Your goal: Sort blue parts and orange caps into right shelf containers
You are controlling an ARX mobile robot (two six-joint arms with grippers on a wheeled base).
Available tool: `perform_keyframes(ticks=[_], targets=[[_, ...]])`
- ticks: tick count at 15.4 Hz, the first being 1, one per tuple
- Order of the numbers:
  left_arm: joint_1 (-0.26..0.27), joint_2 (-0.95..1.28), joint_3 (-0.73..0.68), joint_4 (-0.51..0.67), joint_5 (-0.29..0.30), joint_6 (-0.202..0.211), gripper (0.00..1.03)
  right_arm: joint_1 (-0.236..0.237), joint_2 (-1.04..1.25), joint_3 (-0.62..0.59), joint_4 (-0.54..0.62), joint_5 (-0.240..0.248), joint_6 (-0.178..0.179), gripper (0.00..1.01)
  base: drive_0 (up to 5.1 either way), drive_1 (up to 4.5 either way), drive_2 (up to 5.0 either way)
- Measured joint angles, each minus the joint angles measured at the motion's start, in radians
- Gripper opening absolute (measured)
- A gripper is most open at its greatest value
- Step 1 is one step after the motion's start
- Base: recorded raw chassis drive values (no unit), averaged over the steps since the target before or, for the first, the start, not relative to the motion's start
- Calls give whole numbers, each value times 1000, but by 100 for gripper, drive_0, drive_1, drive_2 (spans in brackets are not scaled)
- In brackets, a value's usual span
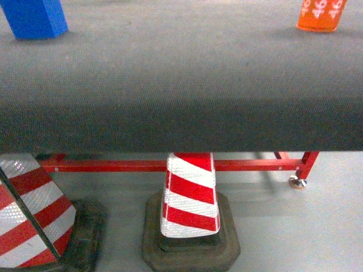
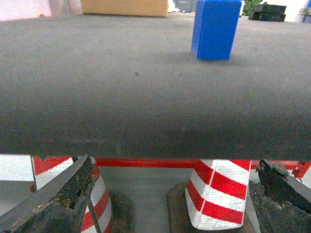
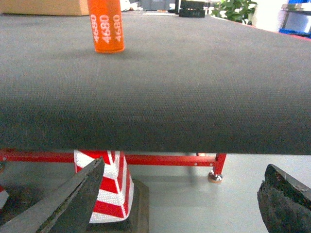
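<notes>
blue part (image 1: 34,18) far-left, orange cap (image 1: 321,15) far-right

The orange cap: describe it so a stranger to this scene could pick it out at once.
Start at the wide dark grey table that fills the head view, with red-and-white traffic cones on the floor beneath its near edge. Look to its far right, across from the blue block at far left. The orange cap stands upright there, the only orange item, printed with white digits.
</notes>
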Motion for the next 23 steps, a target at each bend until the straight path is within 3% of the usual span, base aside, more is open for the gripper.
perform_keyframes(ticks=[23], targets=[[0,0,0,0,0,0,98,0,0,0,0,0,0,98,0,0,0]])
